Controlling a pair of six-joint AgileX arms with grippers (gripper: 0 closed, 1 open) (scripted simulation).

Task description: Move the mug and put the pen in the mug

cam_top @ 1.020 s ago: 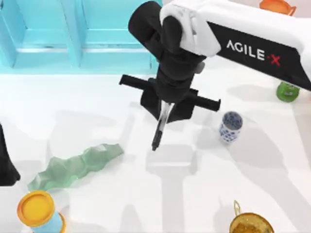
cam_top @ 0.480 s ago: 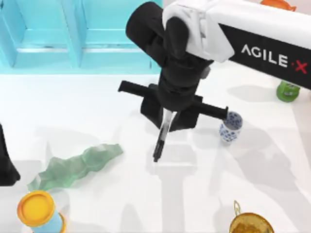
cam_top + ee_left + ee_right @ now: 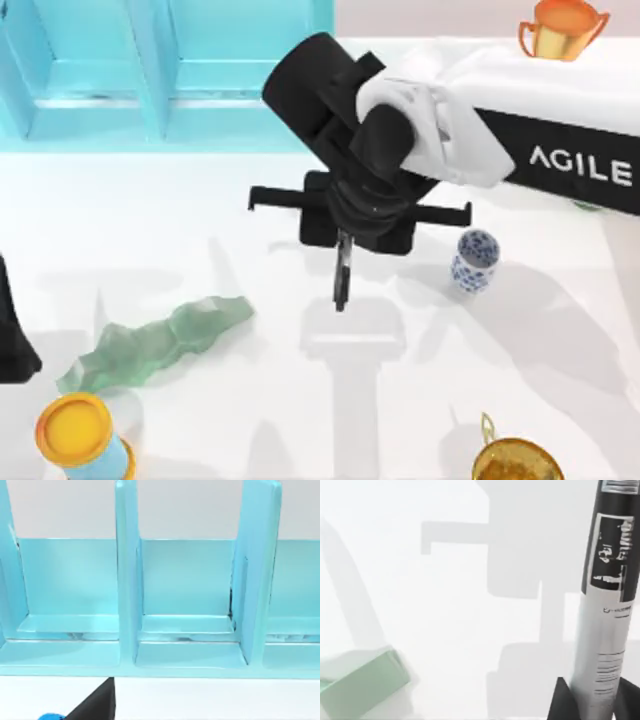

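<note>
Gripping the pen [image 3: 342,280], right pincer [image 3: 343,238] hangs beside the mug [image 3: 473,260]

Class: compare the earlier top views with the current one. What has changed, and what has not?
The right gripper, still shut on the pen, has swung it more upright, so it looks shorter, and edged toward the mug. The mug, green wrapper and left arm stayed put.

The right gripper [image 3: 343,243] now hangs more squarely over the table, its crossbar level rather than slanted. The pen [image 3: 342,275] it grips points straighter down and looks shorter, its tip higher up. The arm now hides less of the gold trophy cup [image 3: 562,27].
</note>
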